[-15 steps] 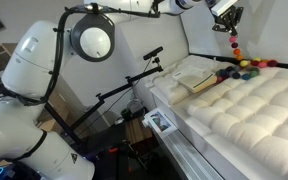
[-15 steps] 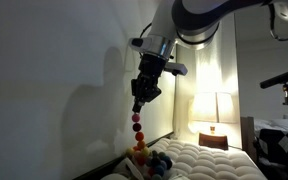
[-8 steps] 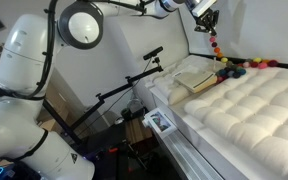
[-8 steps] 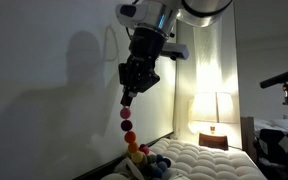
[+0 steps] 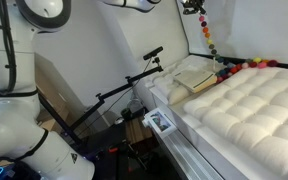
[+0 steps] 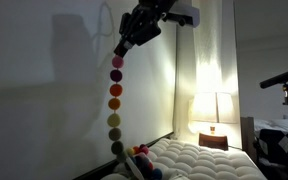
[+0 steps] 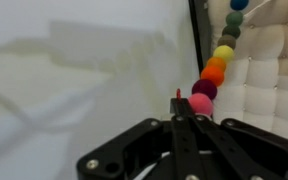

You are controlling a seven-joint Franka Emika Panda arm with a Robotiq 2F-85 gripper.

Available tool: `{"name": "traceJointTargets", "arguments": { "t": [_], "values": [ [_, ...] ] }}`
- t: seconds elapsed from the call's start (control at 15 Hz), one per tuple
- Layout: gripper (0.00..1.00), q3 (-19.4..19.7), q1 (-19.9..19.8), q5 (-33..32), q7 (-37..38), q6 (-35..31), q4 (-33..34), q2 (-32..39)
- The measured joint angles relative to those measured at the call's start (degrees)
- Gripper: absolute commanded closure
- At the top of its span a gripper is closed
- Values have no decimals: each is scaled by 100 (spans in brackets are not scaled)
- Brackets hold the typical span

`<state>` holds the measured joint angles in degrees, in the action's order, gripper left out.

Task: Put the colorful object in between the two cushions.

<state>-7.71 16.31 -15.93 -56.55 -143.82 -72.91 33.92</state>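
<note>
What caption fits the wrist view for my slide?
Hand shut on the bead string, beads trailing toward the quilted cushion.

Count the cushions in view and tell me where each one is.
2. The large white quilted cushion fills the foreground. The smaller flat cream pillow lies at its far end by the wall, beside the bead string. More may lie out of frame.

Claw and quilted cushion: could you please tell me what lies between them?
Only the beads: they hang in a single line from the shut claw down to the cushion, as shown in an exterior view.
</note>
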Motion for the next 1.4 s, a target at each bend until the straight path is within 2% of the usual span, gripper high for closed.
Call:
{"name": "traceJointTargets", "arguments": {
  "t": [0.27,0.53,0.73,1.0,1.2,1.4],
  "values": [
    [100,10,10,-112,411,-801,-997,-911],
    [100,-7,37,-714,1241,-1231,-2007,-1964],
    [100,-58,48,-1105,1921,-1258,-2714,-2855],
    [100,-209,13,-1142,2464,-1249,-3514,-4069],
    [99,-256,14,-917,2536,-1242,-4119,-4978],
    [99,-228,13,-774,2531,-1229,-4519,-5440]
  ]
}}
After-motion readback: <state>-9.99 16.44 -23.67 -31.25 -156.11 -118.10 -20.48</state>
